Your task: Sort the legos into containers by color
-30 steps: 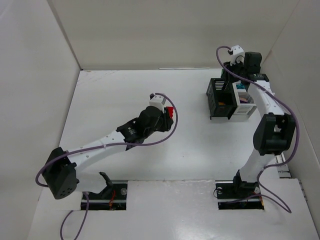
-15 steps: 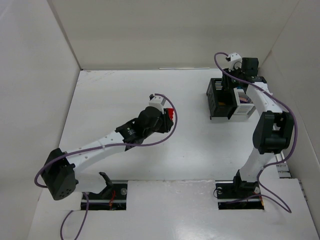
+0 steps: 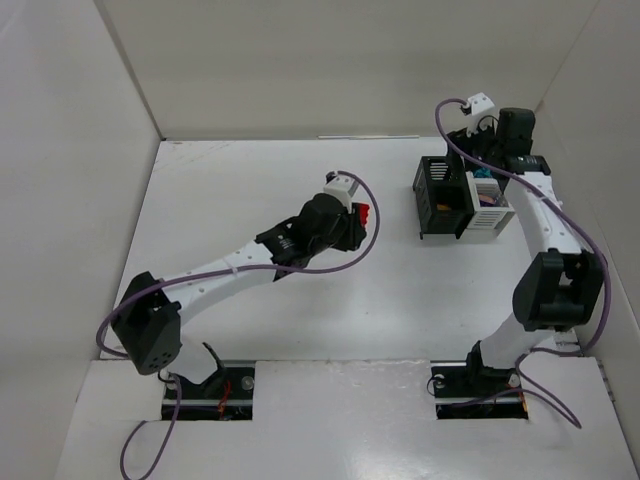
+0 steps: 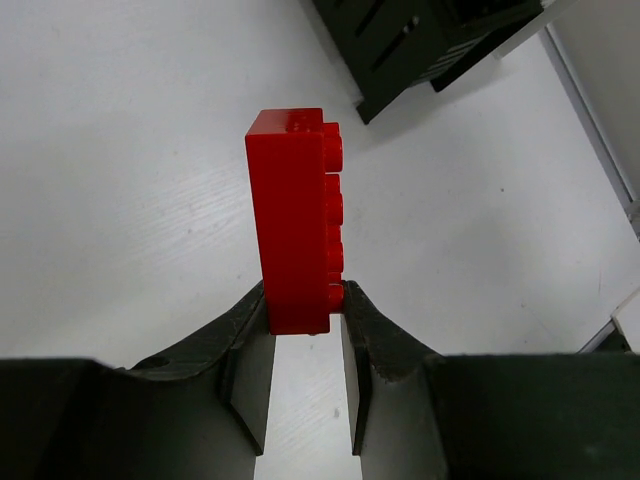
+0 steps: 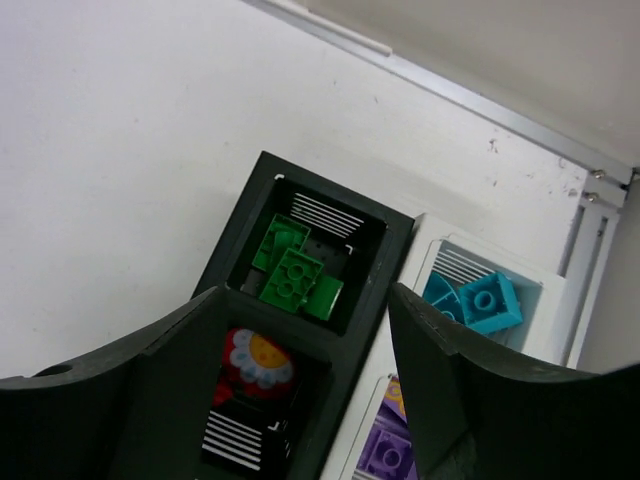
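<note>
Found the left jaws closed on a red lego (image 4: 295, 220), pinching its lower end from both sides. Noted the brick standing upright out of the grip, studs facing right in the left wrist view, held above the white bench (image 4: 120, 150) and touching nothing else. Picked out a dark corner of the containers (image 4: 420, 40) at the top edge of that view, apart from the brick. From overhead, placed the left arm (image 3: 230, 272) stretched across the middle of the bench, the red brick at its tip, well left of the container cluster.

Found the right jaws open, standing wide apart with nothing between them, hanging above the containers at the far right of the bench. Traced the right arm (image 3: 548, 215) reaching up along the right side to that spot.

Looked down through the right wrist view and counted four compartments joined together, two black on the left and two white on the right. Saw green legos (image 5: 295, 278) lying in the farther black compartment. Saw a red piece (image 5: 258, 365) with a white-and-yellow flower mark in the nearer black compartment, partly behind one jaw. Saw teal legos (image 5: 482, 300) in the farther white compartment, and purple legos (image 5: 385, 452) in the nearer white one, mostly cut off by the frame edge and the other jaw. Could not tell how many bricks lay in the purple compartment.
</note>
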Robot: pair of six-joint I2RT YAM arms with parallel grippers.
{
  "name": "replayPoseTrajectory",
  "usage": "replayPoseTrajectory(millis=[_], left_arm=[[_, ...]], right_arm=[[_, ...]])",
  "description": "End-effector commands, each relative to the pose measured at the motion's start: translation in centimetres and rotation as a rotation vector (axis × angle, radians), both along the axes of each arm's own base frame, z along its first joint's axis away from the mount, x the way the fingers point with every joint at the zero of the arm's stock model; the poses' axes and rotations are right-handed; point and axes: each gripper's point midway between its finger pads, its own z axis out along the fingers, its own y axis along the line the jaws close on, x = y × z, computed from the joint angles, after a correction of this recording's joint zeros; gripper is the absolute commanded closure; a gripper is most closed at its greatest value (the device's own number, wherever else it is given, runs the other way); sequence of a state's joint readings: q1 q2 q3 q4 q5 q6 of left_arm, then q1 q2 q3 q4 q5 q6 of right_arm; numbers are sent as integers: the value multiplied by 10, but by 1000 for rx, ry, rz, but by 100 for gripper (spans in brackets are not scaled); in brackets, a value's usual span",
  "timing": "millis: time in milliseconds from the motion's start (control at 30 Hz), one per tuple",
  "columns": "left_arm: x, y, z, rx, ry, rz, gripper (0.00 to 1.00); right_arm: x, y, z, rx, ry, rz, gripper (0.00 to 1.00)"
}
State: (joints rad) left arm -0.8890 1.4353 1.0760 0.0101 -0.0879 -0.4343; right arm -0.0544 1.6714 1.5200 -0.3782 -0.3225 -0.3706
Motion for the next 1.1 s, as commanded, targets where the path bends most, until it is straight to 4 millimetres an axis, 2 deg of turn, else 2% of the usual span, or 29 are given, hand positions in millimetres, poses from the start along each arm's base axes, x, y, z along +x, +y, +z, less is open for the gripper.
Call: replayPoseTrajectory(millis=[0, 33, 67, 100, 133, 167, 200, 233, 267, 300, 333, 367, 400, 433, 467, 500, 533, 667, 733, 767, 833, 867, 900, 1067], left_arm=[[16, -29, 45, -58, -116, -81, 100], [22, -39, 63, -65, -164, -111, 100], [25, -52, 52, -46, -152, -159, 100], [29, -60, 54, -43, -162, -176, 100], [35, -68, 56, -40, -174, -190, 100], [43, -79, 77, -54, -226, -209, 100], [52, -90, 63, -31, -216, -214, 100], [58, -99, 65, -34, -225, -227, 100], [61, -114, 88, -63, -265, -247, 100], [66, -123, 94, -72, -283, -260, 100], [77, -137, 71, -44, -253, -263, 100], [82, -145, 68, -35, -252, -279, 100], [90, -159, 102, -89, -303, -283, 100], [100, -172, 71, -50, -262, -288, 100], [107, -180, 72, -55, -267, -287, 100], [114, -190, 108, -116, -320, -277, 100], [120, -203, 79, -91, -283, -300, 100], [118, -227, 94, -179, -319, -348, 100], [121, -230, 82, -198, -307, -328, 100], [121, -232, 85, -200, -322, -304, 100], [123, -237, 76, -190, -320, -290, 100], [126, -238, 80, -195, -331, -278, 100], [124, -244, 71, -187, -325, -278, 100], [128, -242, 57, -156, -306, -256, 95]], right_arm=[[-21, -11, 45, 9, -103, -44, 30], [-38, -14, 60, 22, -126, -87, 30], [-48, -25, 69, 19, -147, -140, 30], [-60, -39, 73, -3, -149, -226, 30], [-76, -52, 68, -3, -130, -301, 26], [-100, -60, 94, -23, -200, -355, 24], [-116, -75, 103, -46, -230, -458, 22], [-132, -81, 107, -46, -245, -504, 20], [-158, -83, 118, -36, -299, -539, 15], [-171, -85, 123, -38, -326, -559, 12], [-184, -88, 128, -31, -354, -594, 11], [-194, -87, 135, -24, -389, -595, 9], [-212, -88, 144, -18, -439, -608, 3], [-221, -89, 150, -16, -471, -623, 0], [-229, -91, 157, -13, -499, -633, 0], [-241, -92, 160, -11, -522, -645, 0], [-246, -93, 164, -10, -538, -654, 0], [-255, -98, 160, -20, -531, -688, 0], [-252, -98, 158, -23, -520, -688, 0], [-252, -98, 158, -23, -520, -688, 0], [-247, -95, 154, -20, -506, -667, 0], [-243, -95, 151, -24, -491, -667, 0], [-237, -93, 147, -22, -475, -648, 0], [-228, -90, 144, -29, -453, -622, 0]])
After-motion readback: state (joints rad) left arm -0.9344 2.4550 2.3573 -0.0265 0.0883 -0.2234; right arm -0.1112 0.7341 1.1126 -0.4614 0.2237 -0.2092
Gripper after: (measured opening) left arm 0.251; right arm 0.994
